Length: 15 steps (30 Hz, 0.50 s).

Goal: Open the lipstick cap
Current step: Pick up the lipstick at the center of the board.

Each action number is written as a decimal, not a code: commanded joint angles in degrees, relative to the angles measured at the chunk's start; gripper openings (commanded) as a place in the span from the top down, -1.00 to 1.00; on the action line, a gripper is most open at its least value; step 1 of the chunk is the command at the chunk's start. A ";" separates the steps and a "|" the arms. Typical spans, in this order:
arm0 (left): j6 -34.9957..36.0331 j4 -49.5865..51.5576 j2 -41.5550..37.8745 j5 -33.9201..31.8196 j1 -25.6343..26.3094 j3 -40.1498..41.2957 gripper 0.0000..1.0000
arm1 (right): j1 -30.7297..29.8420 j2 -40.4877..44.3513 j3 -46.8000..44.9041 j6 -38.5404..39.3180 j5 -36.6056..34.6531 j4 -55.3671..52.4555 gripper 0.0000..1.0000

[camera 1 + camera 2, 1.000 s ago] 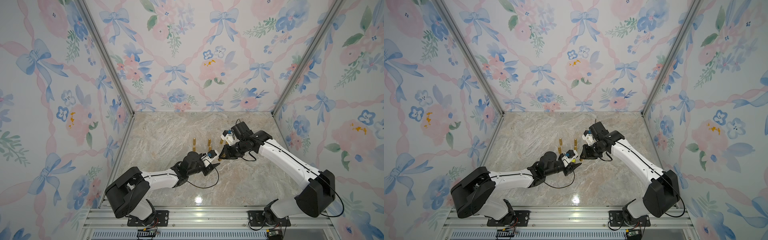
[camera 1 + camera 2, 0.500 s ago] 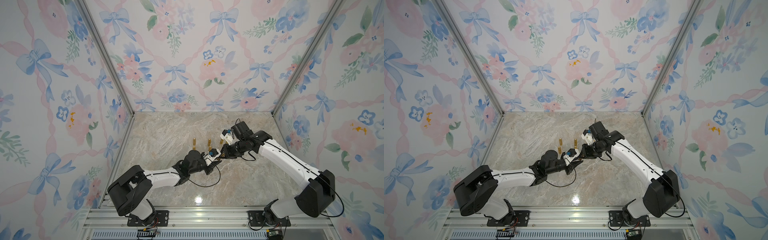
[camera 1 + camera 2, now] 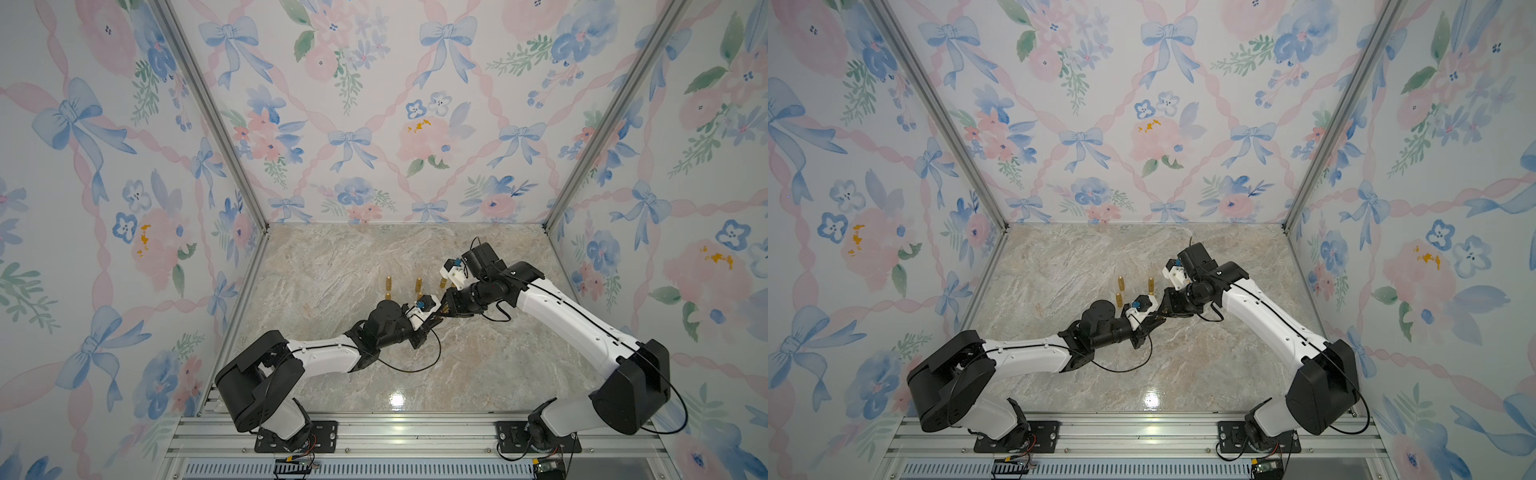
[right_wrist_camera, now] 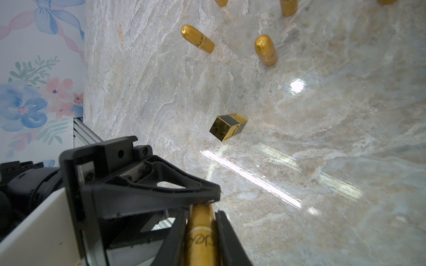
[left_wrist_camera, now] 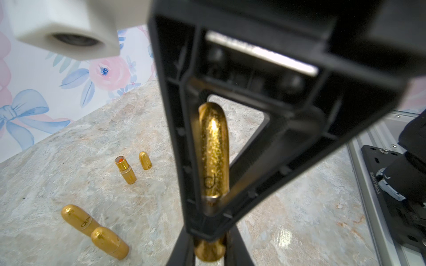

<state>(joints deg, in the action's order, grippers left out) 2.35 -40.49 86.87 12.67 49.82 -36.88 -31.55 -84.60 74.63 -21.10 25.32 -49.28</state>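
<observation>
The left gripper (image 3: 435,318) has just clamped shut on the base of the lipstick (image 5: 213,149), held aloft between both grippers; ahead of it the glittery gold, bullet-nosed cap (image 5: 212,119) sits between the right gripper's opening jaws, over the glossy marble-look table (image 4: 322,115)

Two white-shelled arms (image 3: 324,353) with black joints, looping black cables, black triangular-framed fingers (image 4: 138,195).

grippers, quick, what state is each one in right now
left gripper: jaws shut on the lipstick
right gripper: jaws easing open around the same lipstick
</observation>
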 commanded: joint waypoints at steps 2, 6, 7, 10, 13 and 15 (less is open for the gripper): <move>-1.30 -2.05 0.21 -1.37 0.17 0.54 1.00 | 0.25 2.20 -0.28 -0.23 -0.47 0.76 0.33; -1.38 -2.07 -0.25 -1.69 0.19 1.63 1.00 | 0.83 3.63 -0.27 -0.64 -2.02 1.49 0.12; -1.46 -2.13 -0.27 -1.20 0.20 1.81 1.00 | 0.96 4.10 -0.45 -0.84 -2.12 2.09 0.10; -1.53 -2.11 -0.17 -0.98 0.21 1.99 1.00 | 1.14 4.79 -0.88 -1.54 -1.94 3.39 0.09; -1.64 -2.01 -0.20 -0.89 0.19 1.91 1.00 | 1.40 4.06 -0.97 -1.17 -2.01 3.13 0.16; -1.58 -2.01 -0.24 -0.54 0.19 1.73 1.00 | 1.56 3.56 -1.15 -1.08 -2.01 3.31 0.22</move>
<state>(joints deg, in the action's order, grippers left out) 1.45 -41.36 86.85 11.79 49.82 -35.66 -30.61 -80.73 74.52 -22.06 23.77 -46.72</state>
